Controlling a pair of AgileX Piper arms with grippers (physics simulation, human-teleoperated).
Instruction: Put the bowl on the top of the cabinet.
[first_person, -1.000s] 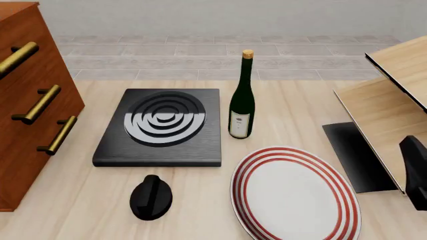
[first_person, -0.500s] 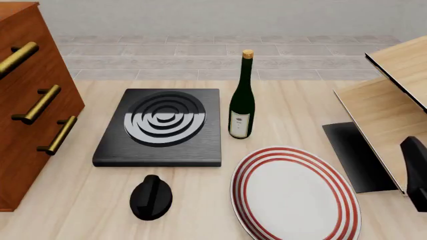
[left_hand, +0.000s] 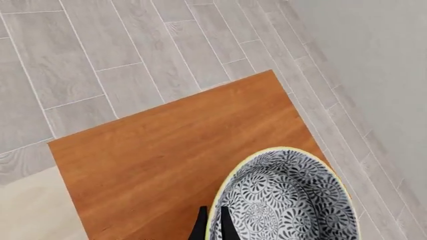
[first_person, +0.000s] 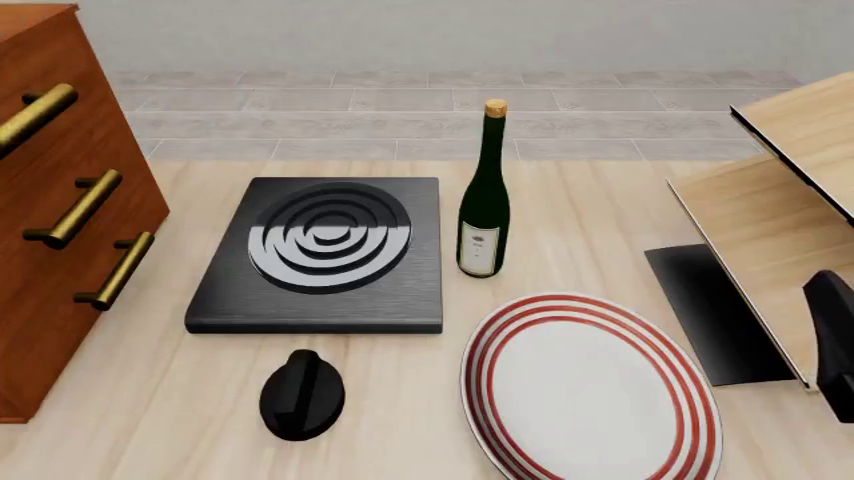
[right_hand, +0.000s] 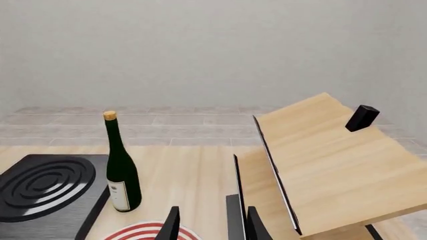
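The bowl (left_hand: 287, 200), white with a dense dark floral pattern and a pale yellow rim, shows only in the left wrist view, over the reddish-brown top of the cabinet (left_hand: 167, 150). My left gripper (left_hand: 213, 227) is shut on the bowl's rim, one finger inside and one outside. Whether the bowl touches the wood I cannot tell. In the front view the cabinet (first_person: 54, 200) stands at the left with brass handles; its top, the bowl and my left gripper are out of that frame. My right gripper (right_hand: 212, 227) is open and holds nothing, low by the shelf unit.
On the table lie a black hob (first_person: 320, 255), a green wine bottle (first_person: 485, 200), a red-ringed white plate (first_person: 587, 385) and a small black knob-like object (first_person: 302, 395). A pale-wood shelf unit (first_person: 774, 220) stands at the right, with part of the right arm (first_person: 834, 340) beside it.
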